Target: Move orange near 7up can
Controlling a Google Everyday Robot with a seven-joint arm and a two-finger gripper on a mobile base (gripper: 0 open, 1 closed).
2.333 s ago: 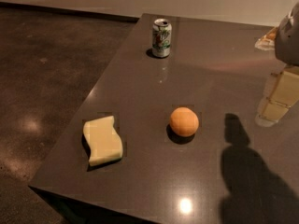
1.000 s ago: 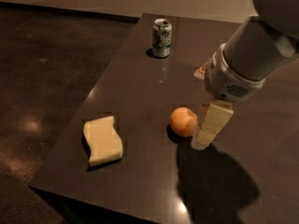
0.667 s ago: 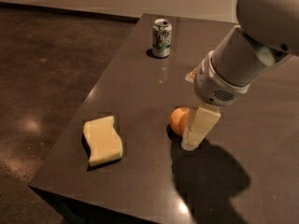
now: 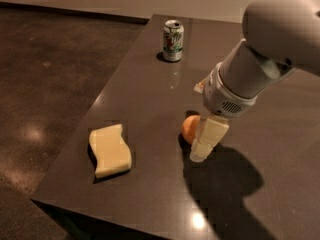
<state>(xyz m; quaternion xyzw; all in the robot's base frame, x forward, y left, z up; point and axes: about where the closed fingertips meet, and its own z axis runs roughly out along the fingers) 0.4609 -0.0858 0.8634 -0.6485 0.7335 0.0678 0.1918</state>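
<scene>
The orange (image 4: 189, 128) lies on the dark table, near its middle, partly hidden behind the gripper. The gripper (image 4: 204, 144) hangs from the white arm at the right and sits right at the orange, its pale fingers (image 4: 211, 134) covering the orange's right side and reaching down towards the tabletop. The 7up can (image 4: 173, 40), green and white with a silver top, stands upright at the far left part of the table, well beyond the orange.
A pale yellow wavy sponge (image 4: 109, 150) lies near the table's front left corner. The table's left edge (image 4: 95, 101) runs diagonally, with dark floor beyond it. The arm's shadow falls on the table at the front right.
The arm has swung in from the right and come down. The gripper has moved left and lower until its fingers cover the orange's right side. Orange, can and sponge have not moved.
</scene>
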